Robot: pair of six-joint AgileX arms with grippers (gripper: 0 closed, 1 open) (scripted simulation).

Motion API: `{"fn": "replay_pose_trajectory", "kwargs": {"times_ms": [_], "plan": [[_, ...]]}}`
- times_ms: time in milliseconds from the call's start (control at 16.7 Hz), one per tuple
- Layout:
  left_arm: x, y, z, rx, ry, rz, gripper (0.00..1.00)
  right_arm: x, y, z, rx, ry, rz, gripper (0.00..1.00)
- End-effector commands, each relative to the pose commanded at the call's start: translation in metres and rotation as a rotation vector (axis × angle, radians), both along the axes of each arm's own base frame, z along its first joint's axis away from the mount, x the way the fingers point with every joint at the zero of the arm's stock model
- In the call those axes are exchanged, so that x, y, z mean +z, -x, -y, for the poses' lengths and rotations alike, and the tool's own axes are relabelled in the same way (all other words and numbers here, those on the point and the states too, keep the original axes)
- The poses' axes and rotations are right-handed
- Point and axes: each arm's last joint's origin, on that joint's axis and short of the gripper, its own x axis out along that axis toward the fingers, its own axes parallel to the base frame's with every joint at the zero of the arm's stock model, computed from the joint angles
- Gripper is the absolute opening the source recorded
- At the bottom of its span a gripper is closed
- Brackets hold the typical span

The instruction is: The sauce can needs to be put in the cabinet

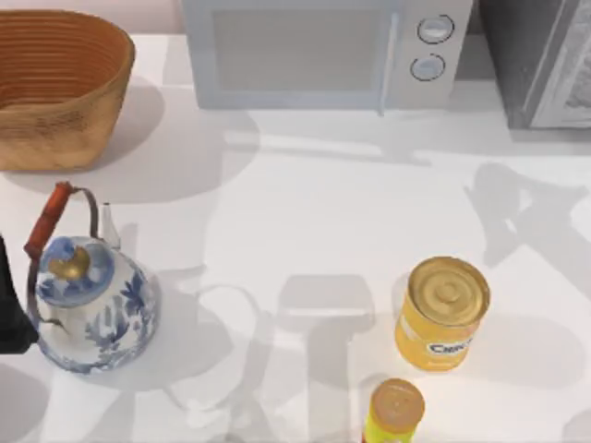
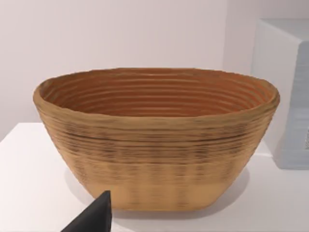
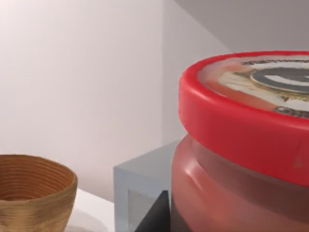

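Sauce can sits right up against my right wrist camera, its red rim and silvery top close in, one dark fingertip of my right tool just beside its body; I cannot tell whether that tool grips it. Behind it stand the pale grey microwave and the woven basket. At the tabletop's back right corner is the dark speckled cabinet. My left arm is parked at the left edge beside the blue-and-white teapot; its tool's state I cannot tell. Nearer right stand a wide yellow can and a small orange-lidded can.
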Motion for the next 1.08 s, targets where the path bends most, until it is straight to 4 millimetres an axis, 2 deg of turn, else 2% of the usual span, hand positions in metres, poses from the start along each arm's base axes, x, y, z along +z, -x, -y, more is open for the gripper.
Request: {"fn": "replay_pose_trajectory", "kwargs": {"times_ms": [300, 480, 660, 780, 900, 1080], "plan": [[0.0, 0.0, 0.0, 0.0, 0.0, 0.0, 1.0, -0.016, 0.057, 0.005, -0.212, -0.013, 0.037, 0.0], [0.0, 0.0, 0.0, 0.0, 0.0, 0.0, 1.0, -0.048, 0.086, 0.011, -0.398, -0.019, 0.012, 0.0], [0.0, 0.0, 0.0, 0.0, 0.0, 0.0, 1.0, -0.091, 0.095, 0.017, -0.558, 0.013, -0.082, 0.0], [0.0, 0.0, 0.0, 0.0, 0.0, 0.0, 1.0, -0.113, 0.096, 0.019, -0.627, 0.039, -0.135, 0.0], [0.0, 0.0, 0.0, 0.0, 0.0, 0.0, 1.0, -0.122, 0.096, 0.02, -0.653, 0.05, -0.156, 0.0], [0.0, 0.0, 0.0, 0.0, 0.0, 0.0, 1.0, -0.122, 0.096, 0.02, -0.653, 0.05, -0.156, 0.0]]}}
